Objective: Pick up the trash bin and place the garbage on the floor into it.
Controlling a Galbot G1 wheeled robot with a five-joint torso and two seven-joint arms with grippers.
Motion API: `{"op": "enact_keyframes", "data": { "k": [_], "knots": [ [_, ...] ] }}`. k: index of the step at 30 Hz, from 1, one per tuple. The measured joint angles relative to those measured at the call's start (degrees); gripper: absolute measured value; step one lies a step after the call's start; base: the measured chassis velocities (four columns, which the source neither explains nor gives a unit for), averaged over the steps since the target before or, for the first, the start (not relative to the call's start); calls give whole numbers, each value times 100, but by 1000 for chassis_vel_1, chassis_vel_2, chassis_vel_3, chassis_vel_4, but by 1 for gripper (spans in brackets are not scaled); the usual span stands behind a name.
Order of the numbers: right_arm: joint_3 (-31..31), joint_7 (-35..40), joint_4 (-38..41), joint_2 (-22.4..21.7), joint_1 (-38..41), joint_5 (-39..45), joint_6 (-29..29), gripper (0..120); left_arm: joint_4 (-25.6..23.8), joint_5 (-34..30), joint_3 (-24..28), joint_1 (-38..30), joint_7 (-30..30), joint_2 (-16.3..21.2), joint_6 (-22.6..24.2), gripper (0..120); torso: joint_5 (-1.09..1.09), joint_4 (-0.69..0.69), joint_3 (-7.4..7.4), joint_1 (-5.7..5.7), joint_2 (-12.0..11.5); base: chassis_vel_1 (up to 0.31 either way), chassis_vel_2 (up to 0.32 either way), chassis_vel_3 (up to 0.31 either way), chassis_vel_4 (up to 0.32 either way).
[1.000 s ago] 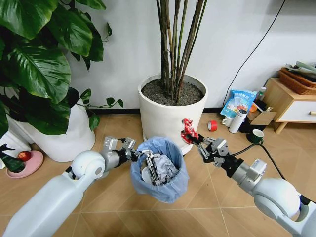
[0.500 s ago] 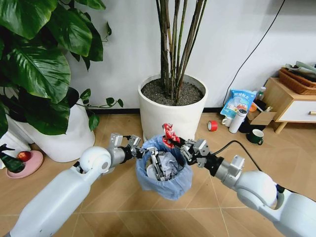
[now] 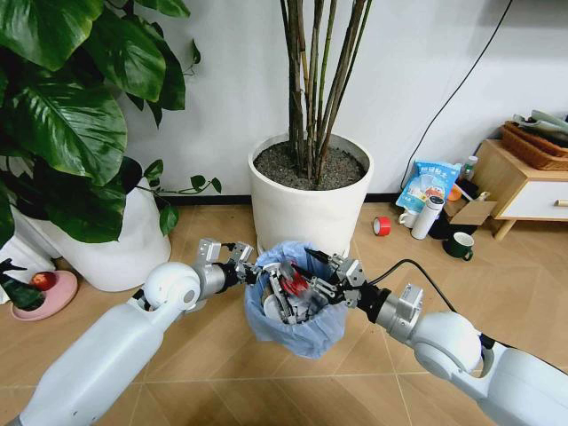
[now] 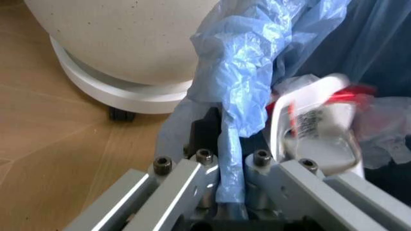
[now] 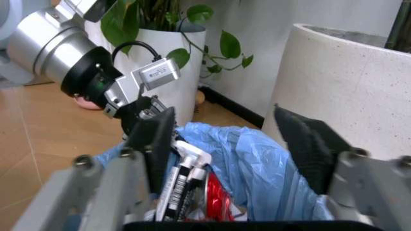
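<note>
The small round dark trash bin with its crinkled light-blue bag [image 3: 295,302], held above the herringbone wood floor [image 3: 213,355], carries white crumpled paper and a red scrap [image 3: 295,282]. Our left pincer [image 4: 232,166] clamps its bagged rim. Our right pincer [image 5: 234,144] gapes empty above it.

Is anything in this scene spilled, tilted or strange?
Nothing spilled. The trash bin hangs off the floor, held by the left claw pinching its blue liner rim; the open right claw is over it, red scrap inside.
</note>
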Motion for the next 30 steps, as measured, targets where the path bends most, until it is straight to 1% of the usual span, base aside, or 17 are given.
{"op": "enact_keyframes", "data": {
  "k": [1,2,5,6,7,9,10,11,14,15,18,19,22,24,28,29,30],
  "knots": [
    [0,0,0,0,0,0,0,61,0,0,0,0,0,0,0,0,0,0,0,0,0,0,0,0,0],
    [30,64,-1,19,-1,0,0,69,-7,8,-4,13,0,2,0,0,0,0,0,0,0,0,0,0,0],
    [157,268,10,85,-23,11,-29,80,-28,14,-30,44,-3,6,0,0,0,0,0,0,0,0,0,0,0],
    [332,434,36,140,-82,42,-67,86,-45,22,-60,70,-6,19,0,0,0,1,0,0,0,0,0,0,0],
    [332,434,36,140,-82,42,-67,86,-45,22,-60,70,-6,19,0,0,0,1,0,0,0,0,0,0,0],
    [724,671,87,200,-283,79,-125,97,-85,49,-133,141,-9,47,0,0,0,0,0,0,0,0,0,0,0],
    [847,748,106,209,-370,80,-131,98,-104,64,-154,171,-9,60,0,0,0,1,0,0,0,0,0,0,0],
    [847,748,106,209,-370,80,-131,98,-104,64,-154,171,-9,60,0,0,0,1,0,0,0,0,0,0,0],
    [1315,1017,217,347,-807,46,-224,100,-192,104,-237,291,-11,90,0,0,0,0,0,0,0,0,0,0,0],
    [1315,1017,217,347,-807,46,-224,100,-192,104,-237,291,-11,90,0,0,0,0,0,0,0,0,0,0,0],
    [1724,1325,290,708,-1188,-96,-447,100,-271,135,-390,441,-16,138,0,0,-1,0,0,0,0,0,0,0,0],
    [1724,1325,290,708,-1188,-96,-447,100,-271,135,-390,441,-16,138,0,0,-1,0,0,0,0,0,0,0,0],
    [2075,1652,266,1127,-1492,-275,-539,100,-311,149,-525,541,-21,187,0,0,0,1,0,0,0,0,0,0,0],
    [2183,1701,247,1207,-1583,-322,-541,100,-324,151,-548,563,-22,206,0,0,0,1,0,0,0,0,0,0,0],
    [2791,1791,183,1492,-2086,-647,-477,100,-384,181,-637,685,-27,269,0,0,0,0,0,0,0,0,0,0,0],
    [2791,1791,183,1492,-2086,-647,-477,100,-384,181,-637,685,-27,269,0,0,0,0,0,0,0,0,0,0,0],
    [2948,1816,192,1572,-2230,-717,-460,100,-401,185,-660,727,-29,275,0,0,-1,0,-1,0,0,0,0,0,0]
  ]
}}
